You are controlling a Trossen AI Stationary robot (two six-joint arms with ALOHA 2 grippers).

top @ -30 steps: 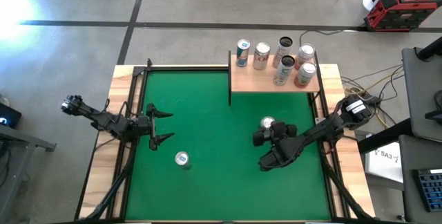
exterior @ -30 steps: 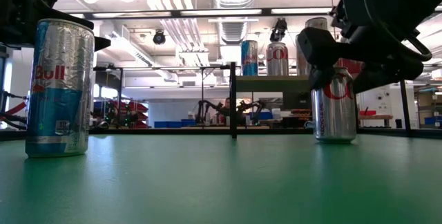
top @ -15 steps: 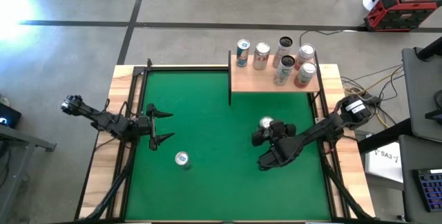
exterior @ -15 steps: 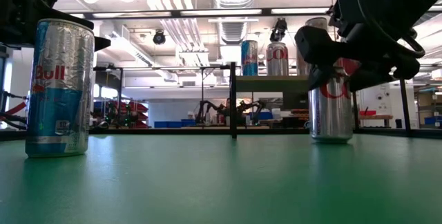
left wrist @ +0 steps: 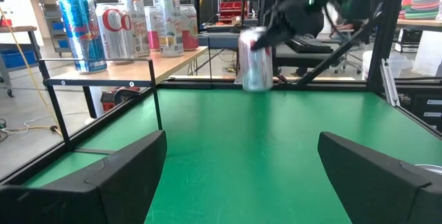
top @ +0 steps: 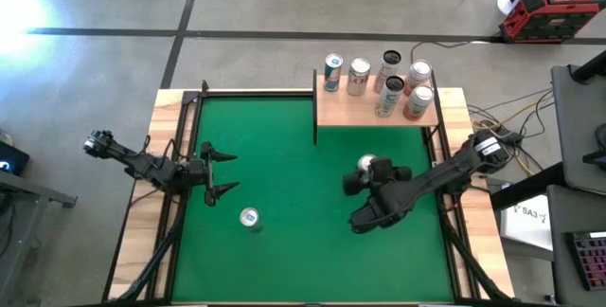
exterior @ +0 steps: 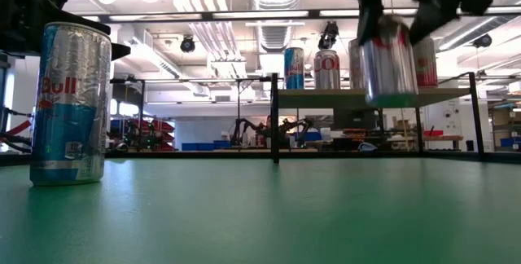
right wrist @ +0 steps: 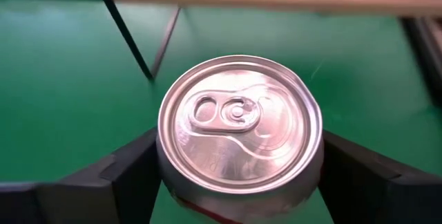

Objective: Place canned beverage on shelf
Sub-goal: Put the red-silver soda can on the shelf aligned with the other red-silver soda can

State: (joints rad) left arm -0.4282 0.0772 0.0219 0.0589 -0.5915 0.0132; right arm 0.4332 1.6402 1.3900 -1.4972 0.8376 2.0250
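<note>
Green felt tabletop [top: 284, 155], wooden side rims; largest item, bearing all others.

Shelf [top: 355, 110]: flat pale-wood board on thin black posts, at the far right corner of the tabletop. Carries six upright cans, among them a blue-and-silver can [top: 332, 72] at its left end and a silver can with red lettering [top: 358, 76] just beside it.

Right arm: dark, reaching in from the table's right edge, slanting toward the centre. Right gripper [top: 369, 176] is clamped on a silver aluminium beverage can with red lettering [exterior: 389, 59], one finger [right wrist: 124, 175] on each side of the can body, lid and pull tab between them. The can is upright, in front of the shelf and not on it. Low and left wrist views show it raised clear of the felt, its base near shelf-board height; high view shows only its lid [top: 365, 164].

Left arm: dark, lying low at the table's left edge, waiting. Left gripper [top: 220, 171] has its fingers spread wide, holding nothing.

Second can [exterior: 71, 105]: tall, slim, blue-and-silver, upright on the felt just right of and nearer than the left gripper, apart from it.
</note>
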